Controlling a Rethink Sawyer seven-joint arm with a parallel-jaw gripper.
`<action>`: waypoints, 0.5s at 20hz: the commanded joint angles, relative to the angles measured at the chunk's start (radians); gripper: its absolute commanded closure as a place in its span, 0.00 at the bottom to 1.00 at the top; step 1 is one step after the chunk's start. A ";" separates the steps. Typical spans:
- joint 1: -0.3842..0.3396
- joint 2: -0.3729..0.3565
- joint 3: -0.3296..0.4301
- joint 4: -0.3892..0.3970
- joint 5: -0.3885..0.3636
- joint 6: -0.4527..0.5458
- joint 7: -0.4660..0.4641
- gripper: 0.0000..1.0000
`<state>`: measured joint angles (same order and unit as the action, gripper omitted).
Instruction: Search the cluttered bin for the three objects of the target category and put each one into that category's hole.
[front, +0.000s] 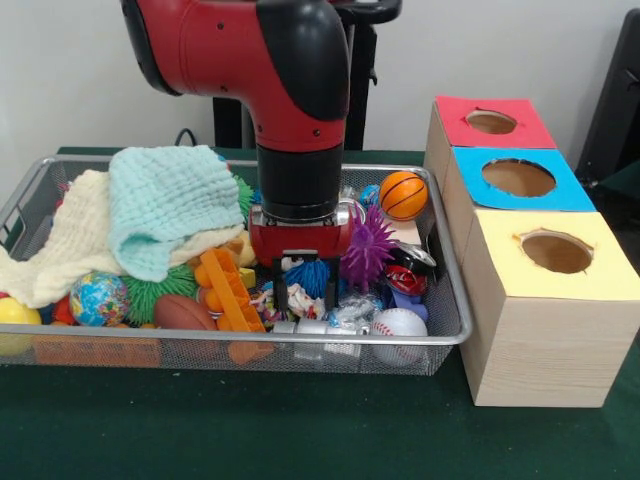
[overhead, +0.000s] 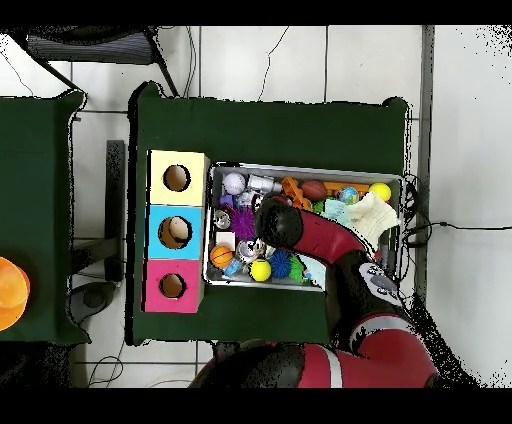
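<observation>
The wire-mesh bin (front: 100, 352) lies in front of me, packed with toys. My gripper (front: 298, 292) is lowered into its middle, down among the clutter beside a blue spiky ball (front: 316, 276) and a purple spiky ball (front: 368, 248). It is open and holds nothing. Around it lie a small basketball (front: 403, 195), a baseball (front: 399, 322), a brown football (front: 183, 312), a globe ball (front: 98, 298) and an orange plastic toy (front: 226, 290). In the overhead view my arm (overhead: 276, 222) covers the gripper over the bin (overhead: 310, 168).
Three wooden boxes stand beside the bin, each with a round hole: red top (front: 492, 122), blue top (front: 520, 178), yellow top (front: 555, 252). A mint cloth (front: 165, 205) and a cream cloth (front: 70, 240) cover the bin's other end. Green table cover lies in front.
</observation>
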<state>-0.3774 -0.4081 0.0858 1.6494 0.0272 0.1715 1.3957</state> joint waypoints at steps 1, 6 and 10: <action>0.002 0.073 0.049 0.030 -0.041 0.084 0.096 0.00; 0.022 0.058 0.038 0.059 -0.028 0.121 0.116 0.00; 0.030 0.041 0.037 0.072 -0.021 0.143 0.122 0.00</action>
<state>-0.3667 -0.3938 0.0856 1.6494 0.0257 0.1750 1.3957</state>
